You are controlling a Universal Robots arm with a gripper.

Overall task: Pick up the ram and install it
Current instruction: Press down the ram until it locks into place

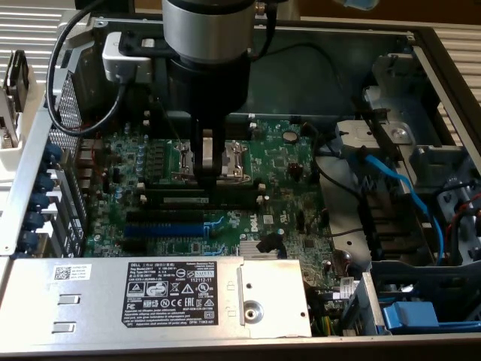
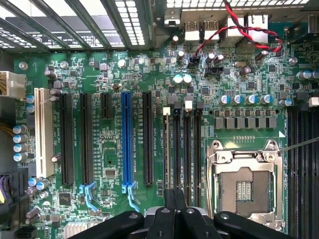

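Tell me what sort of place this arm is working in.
Most likely the inside of an opened desktop computer case: a green motherboard with an empty processor socket, a blue expansion slot, and a labelled power supply along the case edge.

Dark ram (image 1: 192, 200), whitish label, on edge among memory slots (image 2: 187, 149)

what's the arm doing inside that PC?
The arm has its end effector lowered into the open computer case, over the memory slots next to the empty CPU socket. The end effector is shut. In the exterior view the ram lies along the slots directly under the fingertips. Whether it is fully seated can't be told from here.
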